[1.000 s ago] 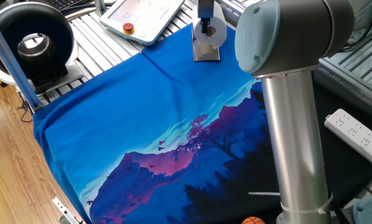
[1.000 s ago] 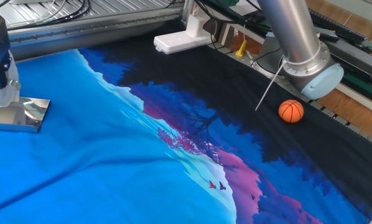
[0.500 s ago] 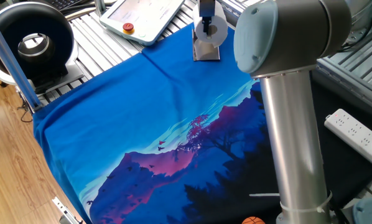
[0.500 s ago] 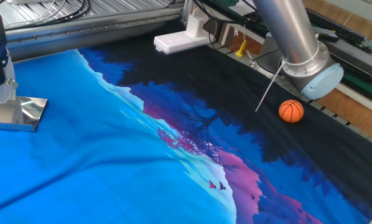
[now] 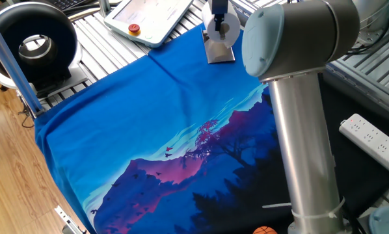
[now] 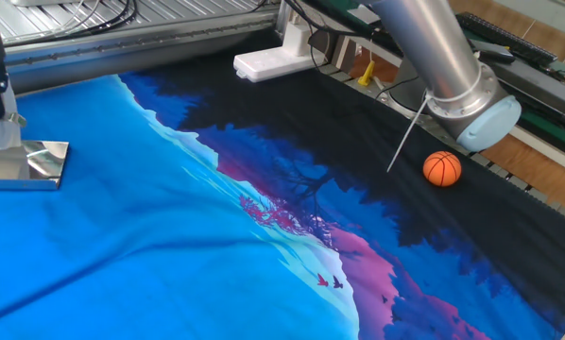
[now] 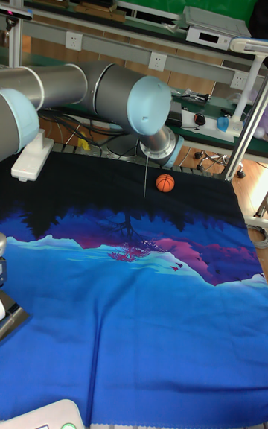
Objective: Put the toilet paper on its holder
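The holder point(image 5: 220, 54) stood on the cloth point(image 5: 155, 123) at its far edge in one fixed view, with the toilet paper point(image 5: 222, 27) directly above its base and the gripper point(image 5: 218, 12) over the roll. The ball point(image 6: 442, 168) lay on the cloth well apart from the holder, near the arm's base point(image 6: 471, 109). The ring-shaped device point(image 5: 33, 45) sat off the cloth, beyond its corner.

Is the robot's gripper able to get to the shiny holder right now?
Probably yes. The gripper is already right above the holder, with the toilet paper at its fingers, and nothing lies between them. Whether the fingers are closed on the roll is unclear.
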Robot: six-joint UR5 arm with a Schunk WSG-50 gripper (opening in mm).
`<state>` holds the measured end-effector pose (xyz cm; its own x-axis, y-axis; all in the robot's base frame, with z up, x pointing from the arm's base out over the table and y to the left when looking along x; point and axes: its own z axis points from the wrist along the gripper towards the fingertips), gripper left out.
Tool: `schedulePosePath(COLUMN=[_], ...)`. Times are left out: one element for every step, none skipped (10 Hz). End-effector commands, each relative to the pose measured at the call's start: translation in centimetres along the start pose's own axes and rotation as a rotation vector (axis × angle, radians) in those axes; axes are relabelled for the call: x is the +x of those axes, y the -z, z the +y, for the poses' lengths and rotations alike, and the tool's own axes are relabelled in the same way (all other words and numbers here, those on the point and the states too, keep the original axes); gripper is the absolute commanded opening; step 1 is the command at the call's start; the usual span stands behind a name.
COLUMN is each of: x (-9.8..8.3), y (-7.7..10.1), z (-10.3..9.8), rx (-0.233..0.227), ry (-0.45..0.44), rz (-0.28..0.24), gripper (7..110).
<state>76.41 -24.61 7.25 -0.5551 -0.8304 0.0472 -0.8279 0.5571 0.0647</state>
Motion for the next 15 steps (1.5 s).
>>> schedulePosePath(x=[0.0, 0.0, 0.1, 0.3, 0.3, 0.4, 0.5, 0.7, 0.9, 1.2, 1.6, 1.8, 2.0, 2.0, 2.1], y=[0.4, 0.5, 0.7, 1.1, 1.5, 1.7, 1.8, 1.8, 1.9, 2.1, 2.5, 3.0, 3.5, 4.1, 4.7], z=[0.1, 0.0, -0.1, -0.3, -0.2, -0.2, 0.0, 0.1, 0.2, 0.2, 0.3, 0.5, 0.6, 1.0, 1.2], rx=[-0.014, -0.012, -0.009, -0.007, -0.014, -0.016, -0.022, -0.027, -0.03, -0.033, -0.036, -0.046, -0.052, -0.067, -0.072], ry=[-0.003, -0.011, -0.018, -0.018, -0.015, -0.014, -0.014, -0.014, -0.013, -0.014, -0.017, -0.018, -0.017, -0.016, -0.022], rz=[-0.011, -0.008, 0.002, 0.008, 0.011, 0.014, 0.018, 0.027, 0.037, 0.046, 0.063, 0.073, 0.078, 0.072, 0.068], gripper=[66, 66, 66, 66, 66, 88, 88, 88, 88, 88, 88, 88, 88, 88, 88])
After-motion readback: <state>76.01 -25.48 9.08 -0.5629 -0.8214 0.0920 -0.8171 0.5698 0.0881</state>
